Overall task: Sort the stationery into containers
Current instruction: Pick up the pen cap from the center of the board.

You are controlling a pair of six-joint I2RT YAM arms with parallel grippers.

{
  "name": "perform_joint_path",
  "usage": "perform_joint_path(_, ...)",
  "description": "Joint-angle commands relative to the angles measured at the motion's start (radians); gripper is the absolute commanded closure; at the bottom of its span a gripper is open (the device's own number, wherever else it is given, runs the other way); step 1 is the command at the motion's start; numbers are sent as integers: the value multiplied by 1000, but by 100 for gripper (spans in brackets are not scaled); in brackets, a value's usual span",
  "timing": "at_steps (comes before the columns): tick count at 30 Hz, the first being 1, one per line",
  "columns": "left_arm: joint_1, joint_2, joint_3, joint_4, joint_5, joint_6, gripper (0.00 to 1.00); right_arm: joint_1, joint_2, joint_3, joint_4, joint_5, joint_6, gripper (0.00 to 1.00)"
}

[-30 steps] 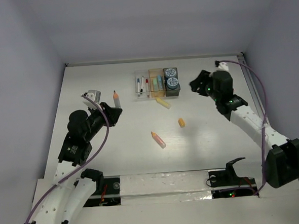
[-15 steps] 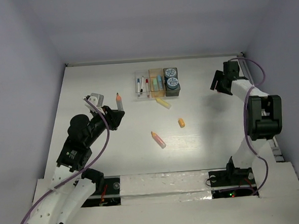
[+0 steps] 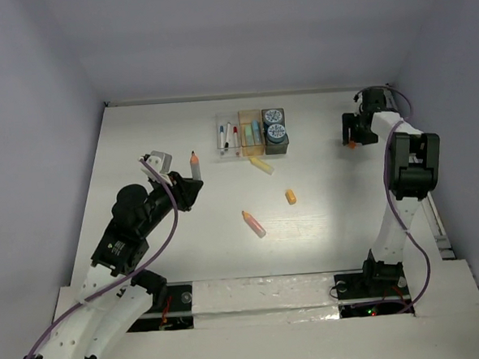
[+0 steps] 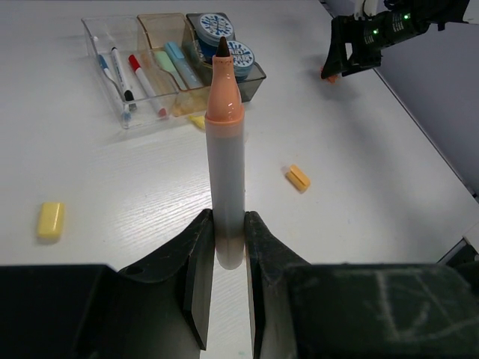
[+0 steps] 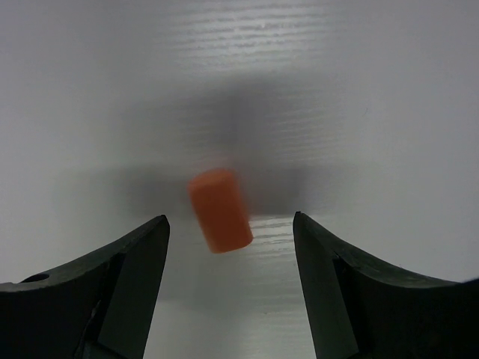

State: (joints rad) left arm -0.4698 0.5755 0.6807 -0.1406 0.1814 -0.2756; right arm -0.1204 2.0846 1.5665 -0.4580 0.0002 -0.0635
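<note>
Elbow bent, the left fingers (image 4: 198, 262) clamp an upright orange-tipped marker (image 4: 226, 172), with the containers (image 4: 96, 37) beyond its tip. Arm stretched far, the right fingers (image 5: 120, 292) stand apart, a small orange cap (image 5: 218, 210) between them, touching neither.

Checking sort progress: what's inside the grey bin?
Two blue-white rolls, one behind the other, fill the grey bin. Whether anything lies under them cannot be seen: the rolls cover the bottom.

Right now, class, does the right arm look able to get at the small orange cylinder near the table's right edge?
Probably yes: the right tool hangs directly over the orange cylinder, jaws open on either side, nothing between.
</note>
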Motion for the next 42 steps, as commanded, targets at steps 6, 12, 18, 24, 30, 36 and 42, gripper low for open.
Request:
perform_joint_path(6, -21, -3, 48, 19, -29, 15, 100, -10, 75, 84, -54, -51, -58, 35)
perform_joint_path(12, -21, 4, 48, 21, -33, 16, 100, -10, 126, 142, -86, -54, -52, 52)
perform_joint_path(18, -21, 18, 48, 24, -33, 18, 100, -10, 143, 176, -116, -92, -29, 60)
perform_joint_path(24, -21, 24, 46, 26, -33, 18, 100, -10, 95, 164, -116, -92, 36, 88)
perform_joint_path(30, -12, 50, 43, 29, -11, 15, 100, 80, -191, -32, 60, -92, 167, 98)
perform_joint_path(36, 19, 84, 40, 27, 4, 18, 100, 348, -434, -235, 306, -161, 312, 97)
perform_joint_path(42, 19, 135, 40, 35, 36, 18, 100, 616, -528, -316, 557, -215, 489, 98)
